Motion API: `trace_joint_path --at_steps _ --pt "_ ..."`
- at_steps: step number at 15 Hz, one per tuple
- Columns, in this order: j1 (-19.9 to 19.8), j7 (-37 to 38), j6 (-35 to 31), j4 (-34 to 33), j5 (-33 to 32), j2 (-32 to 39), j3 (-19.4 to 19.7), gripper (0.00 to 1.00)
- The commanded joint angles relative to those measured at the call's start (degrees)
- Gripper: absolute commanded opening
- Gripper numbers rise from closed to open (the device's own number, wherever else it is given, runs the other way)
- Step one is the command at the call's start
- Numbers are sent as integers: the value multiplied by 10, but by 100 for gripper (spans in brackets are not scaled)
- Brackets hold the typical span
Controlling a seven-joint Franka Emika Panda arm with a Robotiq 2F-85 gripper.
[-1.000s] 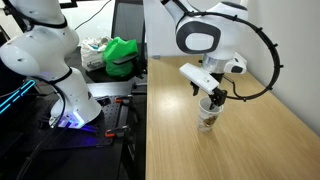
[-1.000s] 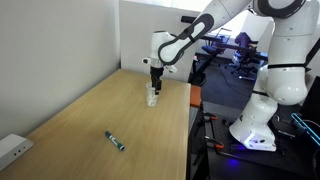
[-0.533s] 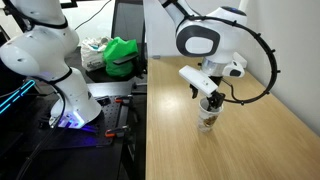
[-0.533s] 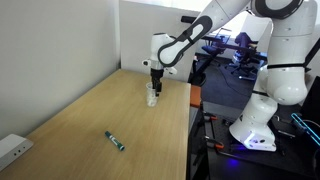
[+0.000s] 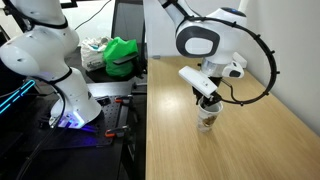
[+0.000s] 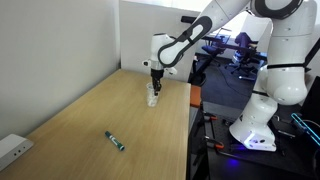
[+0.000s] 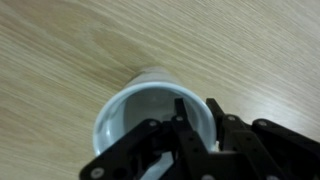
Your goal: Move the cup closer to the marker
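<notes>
On a wooden desk point(image 6: 80, 120), a short teal-and-dark marker point(image 6: 116, 141) lies flat at the near left. The white paper cup point(image 6: 152, 98) stands well apart, farther back and right. The gripper point(image 6: 153, 89) straddles its rim with a narrow gap; whether it is pinching the rim cannot be told.

Open tabletop point(image 6: 130, 120) btwn cup point(image 6: 152, 97) & marker point(image 6: 116, 141).

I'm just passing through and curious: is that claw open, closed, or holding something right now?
Gripper: its jaws straddle the rim of the cup, one jaw inside; whether they actually grip it cannot be told.
</notes>
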State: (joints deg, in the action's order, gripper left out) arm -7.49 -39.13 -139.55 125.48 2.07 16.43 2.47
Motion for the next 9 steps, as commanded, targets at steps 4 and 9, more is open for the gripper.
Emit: trace_joint_path --at_steps 4,9 --pt "-11 -14 -9 7 -4 -7 -12 3" --pt "-12 -27 0 0 -3 -4 -17 4"
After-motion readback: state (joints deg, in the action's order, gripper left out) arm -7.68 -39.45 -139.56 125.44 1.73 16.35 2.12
